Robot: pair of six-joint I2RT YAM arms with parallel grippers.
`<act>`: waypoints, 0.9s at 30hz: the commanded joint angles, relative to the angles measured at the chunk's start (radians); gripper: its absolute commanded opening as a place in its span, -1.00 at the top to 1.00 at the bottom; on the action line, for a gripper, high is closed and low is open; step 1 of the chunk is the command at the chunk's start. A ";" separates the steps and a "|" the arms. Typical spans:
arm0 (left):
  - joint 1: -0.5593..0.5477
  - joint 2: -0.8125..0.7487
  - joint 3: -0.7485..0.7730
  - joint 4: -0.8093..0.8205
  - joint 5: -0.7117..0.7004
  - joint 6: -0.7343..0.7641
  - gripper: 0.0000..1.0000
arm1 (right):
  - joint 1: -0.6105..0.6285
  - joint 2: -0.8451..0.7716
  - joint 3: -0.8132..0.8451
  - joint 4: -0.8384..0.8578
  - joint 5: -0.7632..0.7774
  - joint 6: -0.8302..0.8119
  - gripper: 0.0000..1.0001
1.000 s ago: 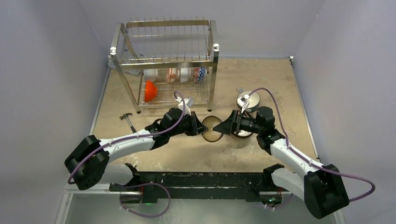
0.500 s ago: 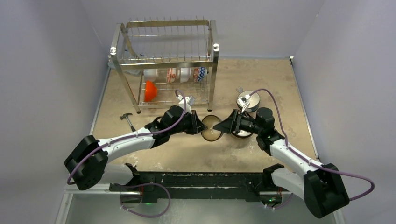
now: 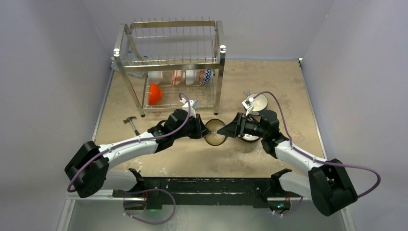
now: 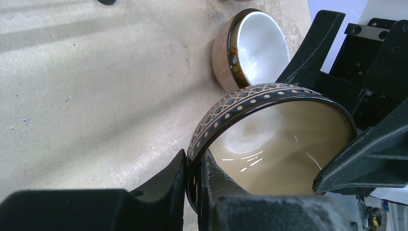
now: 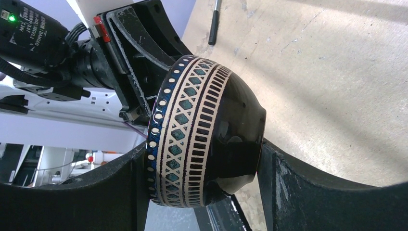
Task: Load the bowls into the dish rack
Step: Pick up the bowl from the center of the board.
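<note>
Twice pinched near the dish rack (image 3: pixel 171 57): bowl (image 4: pixel 279 149) rim by left claw (image 4: pixel 195 178), rim-to-base by right claw (image 5: pixel 204 168). Glazed, likely slippery, breakable.

Black, teal-diamond-patterned bowl (image 5: pixel 202 139)

Light falls bright and even from above, throwing soft shadows onto the table (image 3: pixel 288 86); white glints streak the glossy patterned bowl (image 4: pixel 284 144) ahead of the left gripper (image 4: pixel 195 168), while the right gripper (image 5: pixel 202 159) shows its near fingers (image 5: pixel 327 192) dark and blurred, with washed-out white beyond them.
</note>
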 commanded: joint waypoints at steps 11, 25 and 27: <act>-0.007 -0.033 0.057 0.121 0.034 0.010 1.00 | 0.094 0.035 0.024 0.097 -0.004 0.038 -0.72; -0.006 -0.058 0.031 0.114 -0.001 -0.009 0.57 | 0.097 0.020 0.067 0.053 -0.035 -0.006 1.00; -0.006 -0.073 0.022 0.114 -0.024 -0.011 0.05 | 0.097 0.013 0.079 -0.001 -0.012 -0.037 1.00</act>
